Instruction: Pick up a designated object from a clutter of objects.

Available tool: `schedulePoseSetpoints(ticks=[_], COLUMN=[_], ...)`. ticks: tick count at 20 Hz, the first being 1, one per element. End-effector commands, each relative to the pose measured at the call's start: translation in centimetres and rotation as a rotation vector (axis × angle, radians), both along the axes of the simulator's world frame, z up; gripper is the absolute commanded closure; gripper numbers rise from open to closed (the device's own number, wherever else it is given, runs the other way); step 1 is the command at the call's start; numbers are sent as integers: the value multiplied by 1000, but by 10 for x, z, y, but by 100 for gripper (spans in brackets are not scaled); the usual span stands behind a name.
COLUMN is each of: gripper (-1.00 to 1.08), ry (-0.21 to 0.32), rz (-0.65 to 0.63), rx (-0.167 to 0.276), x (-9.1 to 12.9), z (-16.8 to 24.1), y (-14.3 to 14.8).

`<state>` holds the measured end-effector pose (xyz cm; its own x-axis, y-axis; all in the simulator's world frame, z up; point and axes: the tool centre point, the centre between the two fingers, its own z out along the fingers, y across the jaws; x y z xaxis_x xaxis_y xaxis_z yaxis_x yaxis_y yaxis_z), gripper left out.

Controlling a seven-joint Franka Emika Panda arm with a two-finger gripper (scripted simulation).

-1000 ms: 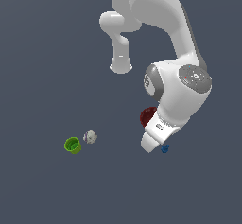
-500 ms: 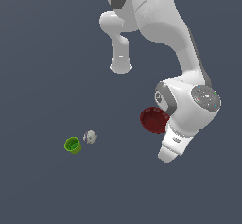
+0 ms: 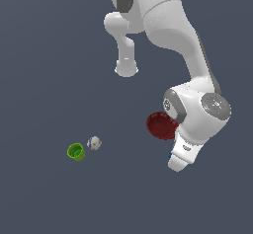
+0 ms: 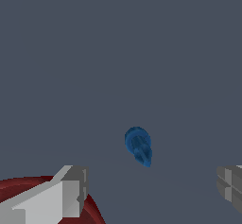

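The designated object, a tiny dark-blue knobbly piece [image 4: 138, 146], lies on the grey floor in the wrist view, just ahead of the gap between my fingers. In the exterior view only a blue sliver [image 3: 169, 155] of it shows at the edge of my hand. My gripper [image 4: 151, 185] is open and empty, with one finger [image 4: 71, 190] over the red bowl's rim and the other finger [image 4: 230, 183] far apart from it. In the exterior view the gripper [image 3: 179, 165] hangs low beside the dark-red ribbed bowl [image 3: 161, 126]; its fingers are hidden there.
The bright-green cup [image 3: 75, 152] and the grey-white lump [image 3: 94, 142] sit together towards the exterior view's left, well away from the hand. The red bowl [image 4: 21, 187] lies close beside one finger. The robot base [image 3: 126, 69] stands at the back.
The hand has shifted slightly towards the exterior view's right and lowered a little. The blue piece, plain beside the hand a second ago, is now almost hidden behind it.
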<state>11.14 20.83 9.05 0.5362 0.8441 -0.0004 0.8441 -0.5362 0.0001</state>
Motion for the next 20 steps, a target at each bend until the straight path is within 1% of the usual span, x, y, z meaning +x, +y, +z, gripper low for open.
schedulePoseSetpoints(ticks=[1,8,14,15,20], gripper=[-92,-92,-92,108,108], ry=[1,0,0,0,0], rz=[0,4,5,5,5], rx=[0,0,0,0,0], x=[0,-1,0,0,0], z=[-7,-42,-48,-48,-48], y=[0,0,1,1,1])
